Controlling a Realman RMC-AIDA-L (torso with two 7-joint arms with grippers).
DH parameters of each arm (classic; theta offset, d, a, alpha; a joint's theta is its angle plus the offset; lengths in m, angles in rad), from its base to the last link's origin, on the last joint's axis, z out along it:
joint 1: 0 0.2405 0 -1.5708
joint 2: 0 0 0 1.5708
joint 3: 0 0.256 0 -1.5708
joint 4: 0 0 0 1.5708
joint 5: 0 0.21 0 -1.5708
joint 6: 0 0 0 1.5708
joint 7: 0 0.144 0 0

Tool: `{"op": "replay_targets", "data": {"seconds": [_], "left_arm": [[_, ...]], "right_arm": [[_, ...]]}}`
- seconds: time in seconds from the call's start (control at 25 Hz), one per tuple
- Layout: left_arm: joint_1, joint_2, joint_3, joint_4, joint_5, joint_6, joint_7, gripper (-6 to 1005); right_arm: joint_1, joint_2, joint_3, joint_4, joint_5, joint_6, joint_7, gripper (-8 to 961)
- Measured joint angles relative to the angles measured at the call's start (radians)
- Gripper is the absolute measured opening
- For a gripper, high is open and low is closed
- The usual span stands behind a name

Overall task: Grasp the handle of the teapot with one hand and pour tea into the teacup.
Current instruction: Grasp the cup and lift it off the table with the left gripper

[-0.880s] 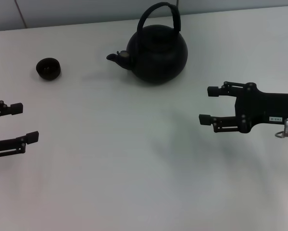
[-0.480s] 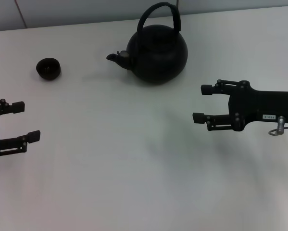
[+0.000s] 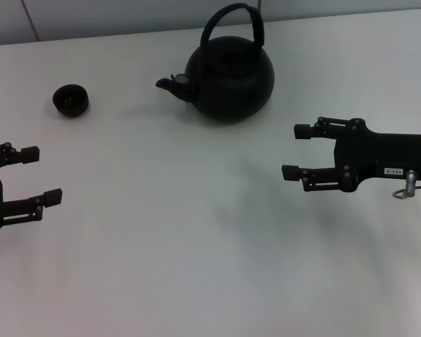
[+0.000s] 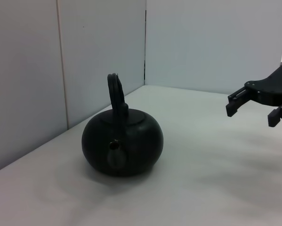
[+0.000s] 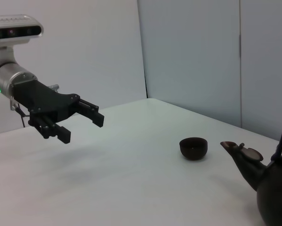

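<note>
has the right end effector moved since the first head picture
Yes. The right end effector has shifted toward the robot's left and slightly farther from the robot, coming a little nearer to the teapot, which stayed put. Its fingers are open.

A plain white surface (image 3: 196, 232) runs back to a pale wall. Two things stand on it: the black teapot (image 3: 230, 76), upright, beyond the right end effector (image 3: 296, 152) and well apart from it, and the small teacup (image 3: 71, 100), beyond the left end effector (image 3: 41, 174), off the teapot's spout side.
</note>
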Motion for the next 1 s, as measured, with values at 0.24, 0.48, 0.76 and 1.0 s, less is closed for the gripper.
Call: {"op": "replay_targets", "data": {"seconds": [0.24, 0.48, 0.76, 1.0], "left_arm": [[-0.002, -0.012, -0.005, 0.000, 0.000, -0.021, 0.000, 831], [-0.007, -0.076, -0.080, 0.000, -0.011, -0.143, 0.032, 831], [-0.045, -0.149, -0.256, -0.087, -0.115, -0.270, 0.193, 830], [-0.061, -0.147, -0.283, -0.233, -0.338, -0.369, 0.340, 830]], "right_arm": [[0.000, 0.000, 0.000, -0.001, 0.000, 0.000, 0.000, 822], [0.003, 0.000, 0.000, 0.000, 0.000, 0.000, 0.000, 823], [0.004, 0.001, 0.000, 0.001, 0.001, 0.001, 0.000, 822], [0.002, 0.002, 0.000, 0.001, 0.003, 0.002, 0.000, 822]]}}
